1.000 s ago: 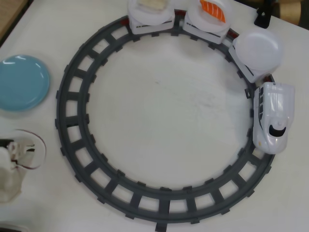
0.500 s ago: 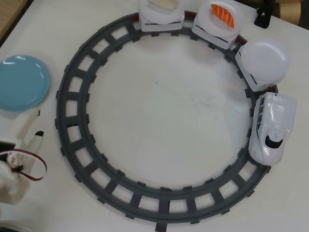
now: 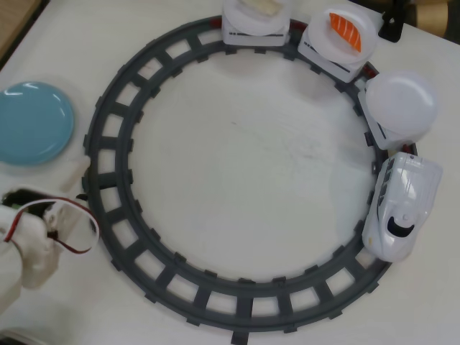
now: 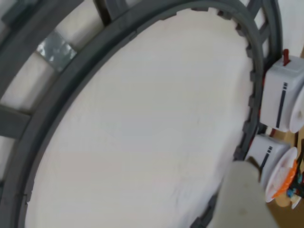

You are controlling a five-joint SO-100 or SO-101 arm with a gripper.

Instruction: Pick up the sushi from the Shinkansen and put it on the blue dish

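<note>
The end effector [image 3: 72, 185] sits beside the blue dish [image 3: 32, 122] — jaw state unclear; the sushi [image 3: 345, 31] rides a plate behind the Shinkansen [image 3: 401, 208] — no readable writing.

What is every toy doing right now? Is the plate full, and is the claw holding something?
sushi: lying on a white plate on a train car.
beige sushi: on the next car's plate.
empty white plate: nothing on it.
Shinkansen: on the track, upright.
blue dish: empty.
claw: far from the sushi; open or shut unclear.
</note>
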